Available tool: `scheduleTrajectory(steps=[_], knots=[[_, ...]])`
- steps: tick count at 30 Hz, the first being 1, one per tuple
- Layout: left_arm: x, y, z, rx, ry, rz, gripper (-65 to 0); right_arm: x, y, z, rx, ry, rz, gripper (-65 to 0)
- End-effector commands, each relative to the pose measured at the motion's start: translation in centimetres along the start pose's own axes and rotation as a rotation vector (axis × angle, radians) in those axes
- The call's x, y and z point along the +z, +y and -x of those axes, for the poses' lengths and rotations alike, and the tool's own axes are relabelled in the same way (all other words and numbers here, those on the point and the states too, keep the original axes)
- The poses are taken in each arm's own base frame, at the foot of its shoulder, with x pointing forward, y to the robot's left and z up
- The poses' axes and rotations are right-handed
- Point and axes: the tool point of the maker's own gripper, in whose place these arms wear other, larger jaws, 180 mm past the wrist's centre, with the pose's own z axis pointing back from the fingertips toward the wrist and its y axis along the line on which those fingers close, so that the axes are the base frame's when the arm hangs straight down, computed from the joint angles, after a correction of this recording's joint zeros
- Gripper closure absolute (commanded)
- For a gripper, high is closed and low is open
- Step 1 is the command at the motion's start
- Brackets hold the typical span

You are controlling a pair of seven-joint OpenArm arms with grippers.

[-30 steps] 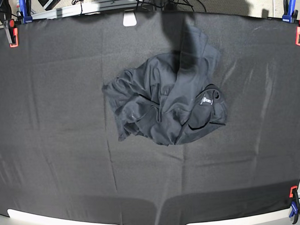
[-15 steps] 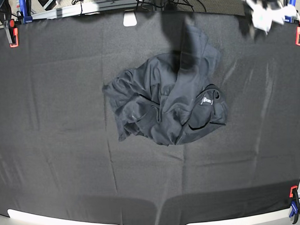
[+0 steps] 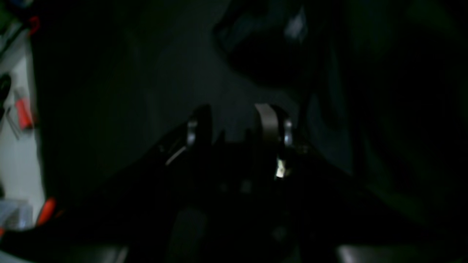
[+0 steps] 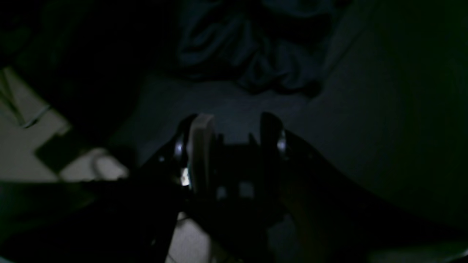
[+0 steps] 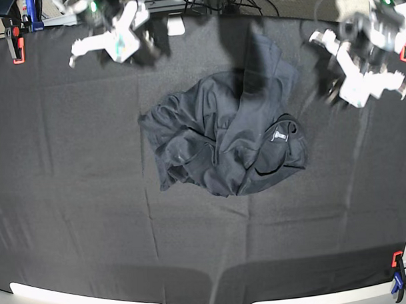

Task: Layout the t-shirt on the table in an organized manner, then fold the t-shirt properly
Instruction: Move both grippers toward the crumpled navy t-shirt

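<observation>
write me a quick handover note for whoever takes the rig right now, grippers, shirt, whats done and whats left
Left gripper: fingers apart, holding nothing, above bare tablecloth beside the t-shirt.
Right gripper: fingers apart, empty, above the cloth short of the t-shirt.
T-shirt: crumpled in a heap near the middle of the table, white neck label facing up on the left arm's side. Neither gripper touches it.
Done: nothing on the t-shirt yet.
Left: spread it flat, then fold it.

Pale floor (image 5: 358, 3), tangled cables (image 5: 218, 1), perhaps a rail behind, red-orange clamps (image 5: 14, 48)
</observation>
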Motion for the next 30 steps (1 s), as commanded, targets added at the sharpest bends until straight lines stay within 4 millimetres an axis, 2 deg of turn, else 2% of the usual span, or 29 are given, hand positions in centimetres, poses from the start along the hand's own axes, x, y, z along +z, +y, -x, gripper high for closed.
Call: scheduleTrajectory(steps=[1, 5, 8, 13, 15, 19, 23, 30], knots=[[0.0, 0.2, -1.7, 0.003, -0.054, 0.005, -17.0, 0.1, -0.4, -1.2, 0.007, -0.040, 0.010, -21.0], [-0.8, -0.3, -3.5, 0.008, -0.101, 0.033, -17.0, -0.4, -1.3, -1.5, 0.021, -0.025, 0.033, -21.0], [-1.6, -1.0, -4.0, 0.025, -0.116, 0.048, -17.0, -0.6, -1.6, -1.6, 0.026, -0.019, 0.039, -21.0], [-4.9, -1.6, -2.3, 0.107, -0.067, 0.051, -17.0, -0.6, -1.6, -1.5, 0.025, -0.016, 0.039, -21.0], [-5.9, -2.3, -2.2, 0.138, -0.064, 0.064, -17.0, -0.6, -1.6, -1.4, 0.025, -0.010, 0.039, -21.0], [-6.6, -3.3, -3.3, 0.168, -0.088, 0.083, -17.0, -0.6, -1.6, -1.4, 0.026, -0.006, 0.040, -21.0], [-7.0, -3.2, -3.5, 0.178, -0.090, 0.080, -17.0, -0.6, -1.6, -1.2, 0.025, 0.003, 0.039, -21.0], [-8.9, -2.7, -0.8, 0.200, -0.012, 0.075, -17.0, -0.6, -1.6, -1.2, 0.025, 0.003, 0.039, -21.0]])
